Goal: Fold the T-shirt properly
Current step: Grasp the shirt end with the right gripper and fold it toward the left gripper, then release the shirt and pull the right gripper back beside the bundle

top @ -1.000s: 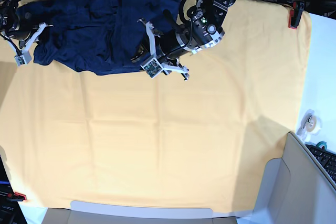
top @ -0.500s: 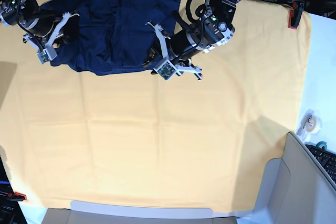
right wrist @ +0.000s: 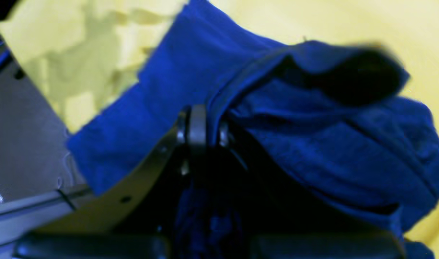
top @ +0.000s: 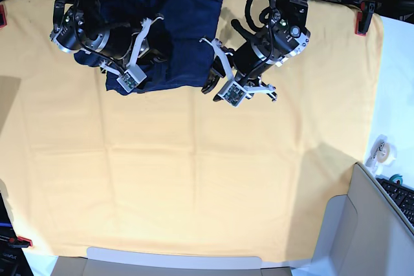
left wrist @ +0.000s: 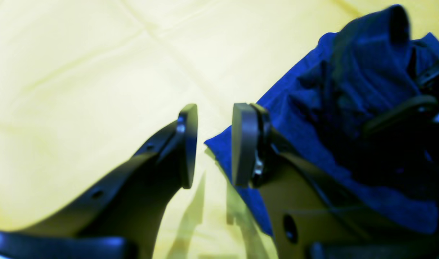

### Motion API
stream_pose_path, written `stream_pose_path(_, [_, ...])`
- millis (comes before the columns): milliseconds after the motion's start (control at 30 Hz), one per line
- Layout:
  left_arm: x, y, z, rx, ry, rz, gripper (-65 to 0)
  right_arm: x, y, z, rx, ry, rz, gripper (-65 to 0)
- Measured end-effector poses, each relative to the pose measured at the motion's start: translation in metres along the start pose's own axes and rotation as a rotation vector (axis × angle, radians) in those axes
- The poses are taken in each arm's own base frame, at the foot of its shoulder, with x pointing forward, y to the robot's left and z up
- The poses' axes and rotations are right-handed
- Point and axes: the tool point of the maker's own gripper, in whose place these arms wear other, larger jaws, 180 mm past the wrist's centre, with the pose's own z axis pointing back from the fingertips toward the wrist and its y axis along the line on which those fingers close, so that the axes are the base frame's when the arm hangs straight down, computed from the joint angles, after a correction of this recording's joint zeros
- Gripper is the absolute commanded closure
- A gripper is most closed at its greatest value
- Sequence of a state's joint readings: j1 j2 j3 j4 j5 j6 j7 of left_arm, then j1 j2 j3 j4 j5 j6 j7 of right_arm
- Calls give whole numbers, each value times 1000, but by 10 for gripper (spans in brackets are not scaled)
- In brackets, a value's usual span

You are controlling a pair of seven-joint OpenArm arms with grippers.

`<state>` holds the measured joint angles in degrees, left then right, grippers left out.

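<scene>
The dark navy T-shirt [top: 184,17] lies bunched at the far middle of the yellow-orange cloth [top: 194,172]. My right gripper [top: 154,48] sits over its left part. In the right wrist view this gripper [right wrist: 202,120] is shut on a raised fold of the T-shirt [right wrist: 313,144]. My left gripper [top: 210,79] is at the shirt's lower right edge. In the left wrist view its jaws [left wrist: 215,126] stand apart with nothing clamped between them. A corner of the T-shirt [left wrist: 349,90] lies on the cloth just beyond and to the right of the gap.
Red clamps [top: 362,19] pin the yellow cloth at its corners. At the right edge are a tape roll [top: 380,150] and a keyboard [top: 401,198] on a white surface. A grey panel [top: 362,224] stands at the front right.
My right gripper has carried the shirt's left part to the right, over the rest, so the shirt is more compact. My left arm has shifted right, to the shirt's edge.
</scene>
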<state>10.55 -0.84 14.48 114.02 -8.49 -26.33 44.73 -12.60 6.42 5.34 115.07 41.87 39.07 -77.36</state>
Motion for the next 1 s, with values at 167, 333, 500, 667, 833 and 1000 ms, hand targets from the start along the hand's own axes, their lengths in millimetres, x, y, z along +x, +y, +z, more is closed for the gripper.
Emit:
stream_pose_path(167, [-1,-1,0,-3,1,2,-146,8,10,-11,15,-7,12,0])
stream_pose_path(333, [-1,-1,0,-2,2,3,-146,0,14,-22,-18,65,65,0])
stream_pose_path(500, [-1,-1,0,-2,-1,2,-146,8,29,-37,-13,71,141,0])
stream_pose_path(667, [5,4,4,13,-17,-1,-146,-2,35,-51,-25,155,219,0])
stream_pose_path(833, [5,31,12,91,-29,23,-146,-7,42,-63,13,183,232,0])
stream_pose_path(1000, [2,48,18,141,-22,39,-147,-8,39,-66,14,193,228,-109])
